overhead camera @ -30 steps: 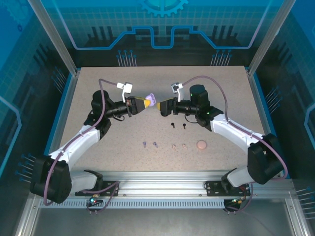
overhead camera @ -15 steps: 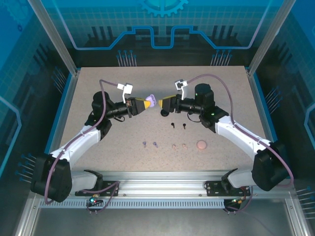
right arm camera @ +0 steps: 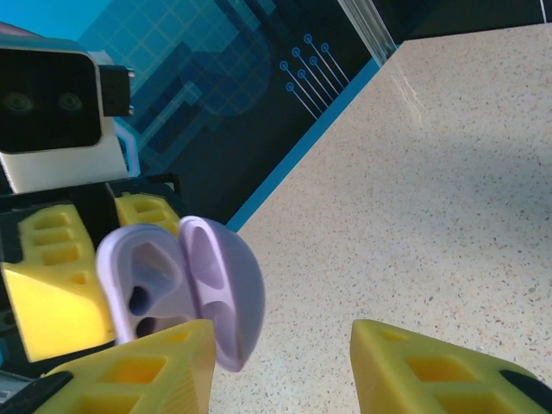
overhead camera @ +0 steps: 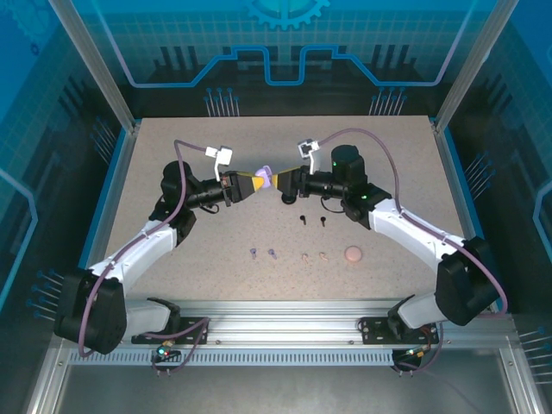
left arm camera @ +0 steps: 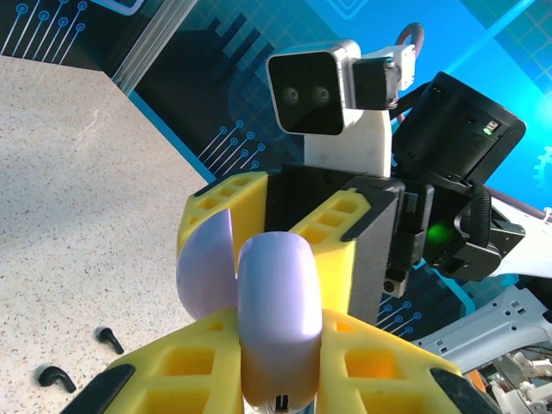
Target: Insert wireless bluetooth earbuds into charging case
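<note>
My left gripper [overhead camera: 259, 181] [left arm camera: 278, 349] is shut on a lilac charging case [overhead camera: 266, 177] [left arm camera: 278, 310], held above the table. The case's lid [right arm camera: 222, 293] [left arm camera: 203, 267] is swung open, and its empty earbud wells [right arm camera: 142, 293] face the right wrist camera. Directly opposite stands my right gripper [overhead camera: 285, 184] [right arm camera: 285, 371], open, its left finger [right arm camera: 142, 371] just in front of the lid's edge. On the table lie the earbuds: two black [overhead camera: 303, 218] [left arm camera: 108, 338], two lilac [overhead camera: 254, 253] and two pale pink [overhead camera: 304, 256].
A round pink case [overhead camera: 353, 254] lies to the right of the pink earbuds. The earbuds form a loose row toward the table's near edge. The enclosure's frame posts [overhead camera: 121, 103] stand at the table's corners.
My right gripper has edged closer to the case and its jaws have narrowed somewhat. The left arm holds the case in the same place.
</note>
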Controlling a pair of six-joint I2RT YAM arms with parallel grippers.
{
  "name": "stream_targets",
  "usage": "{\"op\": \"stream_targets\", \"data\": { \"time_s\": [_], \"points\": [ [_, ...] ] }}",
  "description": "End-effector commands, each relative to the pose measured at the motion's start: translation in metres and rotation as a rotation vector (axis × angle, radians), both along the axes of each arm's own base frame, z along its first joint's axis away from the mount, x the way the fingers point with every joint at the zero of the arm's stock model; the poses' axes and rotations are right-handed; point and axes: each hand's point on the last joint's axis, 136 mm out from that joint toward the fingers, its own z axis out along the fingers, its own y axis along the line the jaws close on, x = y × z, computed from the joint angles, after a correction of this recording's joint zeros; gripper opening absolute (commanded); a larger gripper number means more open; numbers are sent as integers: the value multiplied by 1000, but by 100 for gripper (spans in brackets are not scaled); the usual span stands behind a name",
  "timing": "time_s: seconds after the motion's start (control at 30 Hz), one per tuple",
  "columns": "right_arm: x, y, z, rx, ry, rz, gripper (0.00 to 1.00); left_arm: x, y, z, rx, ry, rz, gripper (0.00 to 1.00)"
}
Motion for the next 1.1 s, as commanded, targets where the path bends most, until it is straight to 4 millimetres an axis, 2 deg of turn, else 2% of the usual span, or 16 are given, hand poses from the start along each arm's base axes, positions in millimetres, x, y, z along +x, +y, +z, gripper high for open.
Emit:
{"op": "stream_targets", "data": {
  "time_s": [0.0, 0.23, 0.37, 0.53, 0.7, 0.77, 0.83, 0.93, 1.0, 1.07],
  "points": [
    [6, 7, 12, 19, -19, -5, 44, -6, -2, 3, -10, -28, -29, 0],
    [8, 16, 9, 18, -7, 10, 43, -7, -3, 4, -18, -28, -37, 0],
    [8, 22, 10, 19, -5, 27, 38, -7, -3, 3, -22, -28, -38, 0],
    [8, 25, 10, 20, -2, 35, 24, -7, -3, 2, -26, -25, -38, 0],
    [8, 27, 17, 30, -8, 41, 2, -5, -3, -2, -34, -9, -39, 0],
    [9, 27, 20, 28, -8, 43, 0, -3, -4, -5, -35, 2, -31, 0],
    [11, 27, 20, 17, -5, 31, 0, 3, -2, -9, -35, 13, -3, 17],
    [15, 23, 18, -19, 2, 3, 0, 11, 0, -7, -31, 17, 36, 49],
    [19, 17, 15, -49, 5, -26, 0, 17, 2, -3, -18, 9, 60, 61],
    [23, 10, 14, -80, 7, -60, 0, 23, 7, 4, -6, -3, 87, 68]
  ]
}}
